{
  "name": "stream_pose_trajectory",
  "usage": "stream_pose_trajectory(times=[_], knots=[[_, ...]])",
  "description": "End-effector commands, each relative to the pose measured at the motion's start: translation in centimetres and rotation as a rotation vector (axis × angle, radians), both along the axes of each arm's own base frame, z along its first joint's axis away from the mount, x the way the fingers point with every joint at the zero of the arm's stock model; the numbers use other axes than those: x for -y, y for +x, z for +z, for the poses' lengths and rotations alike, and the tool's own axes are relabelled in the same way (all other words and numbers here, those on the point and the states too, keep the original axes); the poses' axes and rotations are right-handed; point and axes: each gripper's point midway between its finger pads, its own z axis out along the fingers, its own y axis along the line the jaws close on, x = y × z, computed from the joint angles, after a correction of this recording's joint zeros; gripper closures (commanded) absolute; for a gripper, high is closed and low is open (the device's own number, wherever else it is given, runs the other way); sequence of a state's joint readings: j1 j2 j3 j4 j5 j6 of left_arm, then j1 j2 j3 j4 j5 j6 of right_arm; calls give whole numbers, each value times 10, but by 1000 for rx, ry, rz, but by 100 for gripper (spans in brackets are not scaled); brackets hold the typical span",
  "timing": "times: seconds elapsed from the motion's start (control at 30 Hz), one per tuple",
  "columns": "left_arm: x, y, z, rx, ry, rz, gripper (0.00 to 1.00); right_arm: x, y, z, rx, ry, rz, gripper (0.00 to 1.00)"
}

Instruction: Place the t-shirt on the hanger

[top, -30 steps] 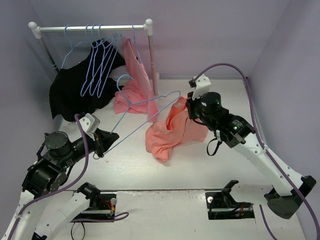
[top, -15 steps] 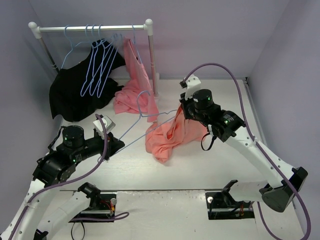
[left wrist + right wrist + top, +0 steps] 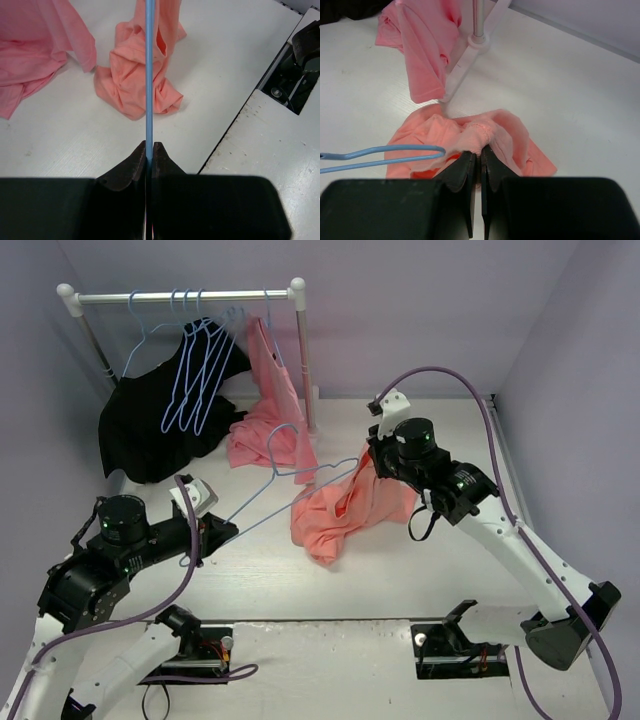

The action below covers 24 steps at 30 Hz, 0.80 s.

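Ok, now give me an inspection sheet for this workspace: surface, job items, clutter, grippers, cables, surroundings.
Surface: white table, no spills seen.
Job's things: t-shirt bunched, lifted at its collar; hanger held off the table, one end at the t-shirt.
Clutter: second pink garment and black garment hang at the rack; spare hangers on its bar.
Grippers: left gripper shut on hanger; right gripper shut on t-shirt.
Cables: purple cable arcs over each arm; no snag seen.
Surroundings: lilac walls, nothing else seen.
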State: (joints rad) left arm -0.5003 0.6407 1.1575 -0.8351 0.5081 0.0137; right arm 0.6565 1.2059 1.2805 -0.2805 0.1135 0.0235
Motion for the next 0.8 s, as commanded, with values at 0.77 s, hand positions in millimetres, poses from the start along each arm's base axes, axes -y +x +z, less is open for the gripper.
stream_pose_trajectory(times=[0.77], knots=[[19,41,23,123,41,-43,100,-11,6,11,36,-4,99,100]])
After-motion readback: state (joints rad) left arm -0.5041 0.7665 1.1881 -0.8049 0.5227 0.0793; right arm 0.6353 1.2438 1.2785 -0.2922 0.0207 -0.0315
